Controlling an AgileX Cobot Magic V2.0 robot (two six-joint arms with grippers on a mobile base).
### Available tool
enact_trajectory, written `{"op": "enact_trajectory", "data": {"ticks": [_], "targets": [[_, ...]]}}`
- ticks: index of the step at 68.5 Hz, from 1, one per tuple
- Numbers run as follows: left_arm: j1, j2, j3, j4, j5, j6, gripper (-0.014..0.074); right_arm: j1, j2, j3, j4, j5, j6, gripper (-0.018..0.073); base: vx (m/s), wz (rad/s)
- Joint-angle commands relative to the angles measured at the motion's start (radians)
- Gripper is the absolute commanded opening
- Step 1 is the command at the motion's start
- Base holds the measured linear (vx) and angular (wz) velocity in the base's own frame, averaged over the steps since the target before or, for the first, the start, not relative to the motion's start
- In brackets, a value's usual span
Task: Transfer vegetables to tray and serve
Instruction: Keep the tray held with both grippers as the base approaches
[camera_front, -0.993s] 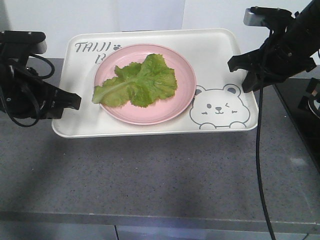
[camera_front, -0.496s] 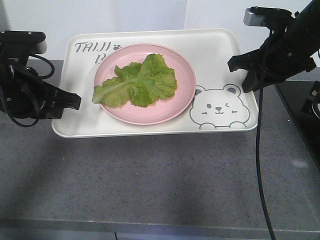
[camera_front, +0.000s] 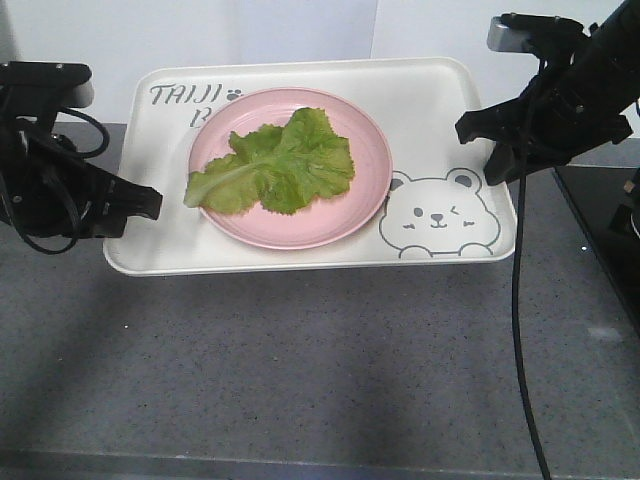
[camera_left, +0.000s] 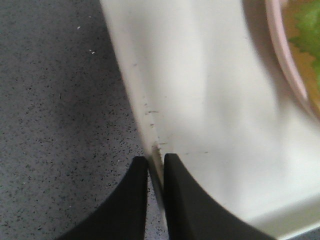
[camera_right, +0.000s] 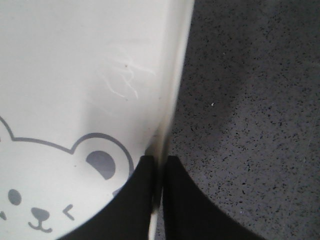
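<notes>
Setting: grey speckled counter (camera_front: 330, 360), white wall behind.
Lettuce leaves (camera_front: 275, 165): on pink plate (camera_front: 372, 190), centred on bear tray (camera_front: 300, 258).
Left gripper (camera_left: 155, 172): pinching the tray's rim.
Right gripper (camera_right: 159, 172): pinching the opposite rim.
Serving well: probably lift level, both arms together.

Crinkly green vegetables (camera_front: 275, 163) lie on a pink plate (camera_front: 365, 190) atop the cream bear-printed tray (camera_front: 430, 100).
</notes>
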Motion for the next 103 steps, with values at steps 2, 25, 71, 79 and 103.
{"op": "enact_trajectory", "data": {"ticks": [2,25,71,79,103], "targets": [[-0.019,-0.036,-0.033,-0.05,-0.085,0.016,-0.0006,0.011,-0.054,-0.029,0.061,0.013,-0.025,-0.0006,0.03,0.01],[-0.019,-0.036,-0.033,-0.05,-0.085,0.016,-0.0006,0.011,-0.054,-0.029,0.061,0.013,-0.025,-0.0006,0.03,0.01],[-0.019,-0.036,-0.033,-0.05,-0.085,0.016,-0.0006,0.011,-0.054,-0.029,0.061,0.013,-0.025,-0.0006,0.03,0.01],[-0.019,-0.036,-0.033,-0.05,-0.085,0.016,-0.0006,0.011,-0.054,-0.029,0.061,0.013,-0.025,-0.0006,0.03,0.0],[-0.019,-0.036,-0.033,-0.05,-0.085,0.016,-0.0006,0.011,-0.054,-0.029,0.061,0.013,-0.025,-0.0006,0.02,0.0]]}}
